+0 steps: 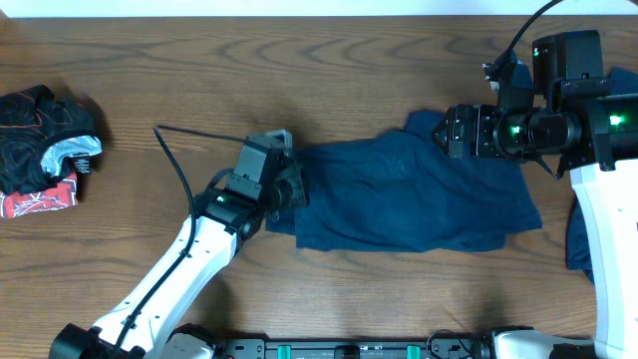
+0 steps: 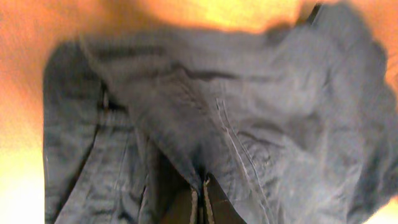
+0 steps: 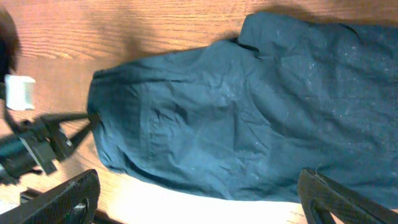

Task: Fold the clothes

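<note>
Judging by the rumpled navy shorts (image 1: 409, 199) spread out mid way across the table (image 1: 299, 60), pretty much nothing is folded yet: one edge is clamped by the left gripper (image 1: 289, 189), and the right gripper (image 1: 451, 130) is held wide open over the other end.

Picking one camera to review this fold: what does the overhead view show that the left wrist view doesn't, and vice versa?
Only the overhead shows both arms, the right gripper open above the right end of the navy shorts, a red, black and white heap of clothes at the left end of the wooden table, and another blue piece beside the right arm. Only the left wrist view shows the seams up close and the left gripper shut on the cloth. Both show the shorts lying on the table.
</note>
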`<act>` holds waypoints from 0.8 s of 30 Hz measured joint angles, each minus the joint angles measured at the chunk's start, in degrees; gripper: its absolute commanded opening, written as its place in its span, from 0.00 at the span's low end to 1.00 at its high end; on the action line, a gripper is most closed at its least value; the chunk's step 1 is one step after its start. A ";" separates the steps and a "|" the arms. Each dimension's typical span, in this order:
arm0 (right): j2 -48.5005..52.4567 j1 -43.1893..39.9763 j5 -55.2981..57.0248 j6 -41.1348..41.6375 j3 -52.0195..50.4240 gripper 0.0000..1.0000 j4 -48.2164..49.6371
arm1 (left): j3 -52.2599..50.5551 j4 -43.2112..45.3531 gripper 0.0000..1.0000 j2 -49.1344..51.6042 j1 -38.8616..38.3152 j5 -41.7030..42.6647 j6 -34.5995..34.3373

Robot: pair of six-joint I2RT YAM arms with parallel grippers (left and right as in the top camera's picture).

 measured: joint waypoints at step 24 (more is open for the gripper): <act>0.00 0.00 1.51 -0.11 0.00 0.99 -0.37 | 6.91 15.54 0.06 5.07 0.59 -11.47 9.27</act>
